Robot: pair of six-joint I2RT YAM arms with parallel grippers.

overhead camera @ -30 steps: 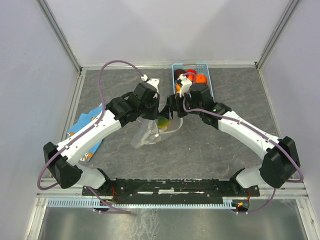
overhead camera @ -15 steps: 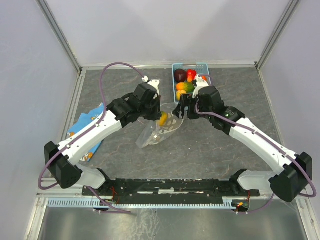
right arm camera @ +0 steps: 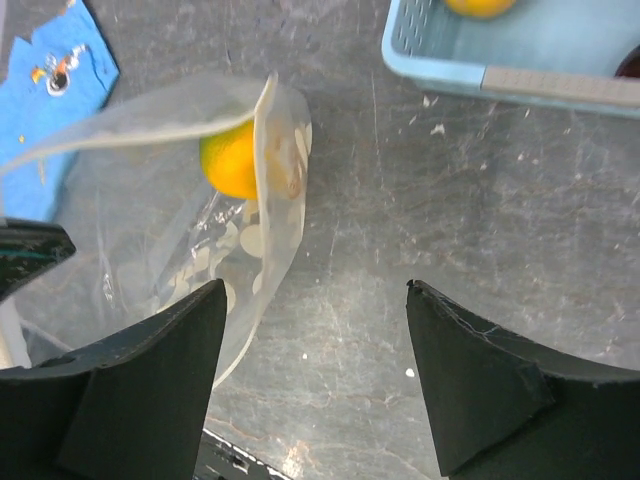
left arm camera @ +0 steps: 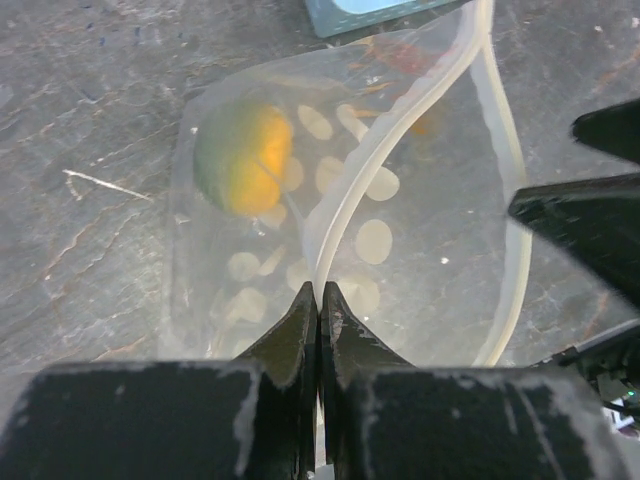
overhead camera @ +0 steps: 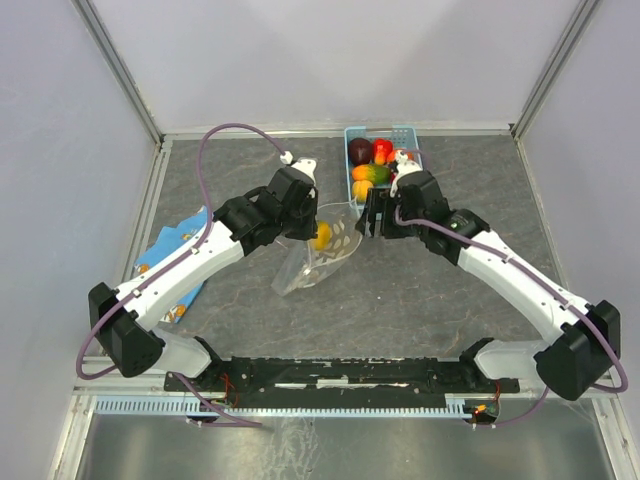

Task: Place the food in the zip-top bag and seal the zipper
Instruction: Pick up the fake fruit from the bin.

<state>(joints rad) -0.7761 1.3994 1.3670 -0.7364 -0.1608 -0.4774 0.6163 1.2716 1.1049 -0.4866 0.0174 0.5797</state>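
Observation:
The zip-top bag [overhead camera: 312, 265] lies mid-table with its mouth held open. My left gripper [overhead camera: 305, 222] is shut on the zipper strip [left arm camera: 335, 195]; its fingertips [left arm camera: 300, 310] pinch that lip. One yellow-green fruit [overhead camera: 322, 237] sits inside the bag and also shows in the left wrist view [left arm camera: 245, 160] and the right wrist view [right arm camera: 232, 160]. My right gripper [overhead camera: 368, 215] is open and empty, just right of the bag's mouth [right arm camera: 275, 200], above bare table. More food, a maroon piece [overhead camera: 360, 150], a red piece [overhead camera: 382, 150] and an orange-green piece [overhead camera: 370, 173], lies in the basket.
The light-blue basket [overhead camera: 415, 160] stands at the back, just behind my right gripper; its corner shows in the right wrist view [right arm camera: 430, 65]. A blue cloth [overhead camera: 165, 250] lies at the left under my left arm. Frame posts stand at the table's back corners.
My right gripper was over the bag's mouth, open and empty. The fruit still lies in the bag, and the gripper has drawn back to the right, open. The left gripper kept its hold.

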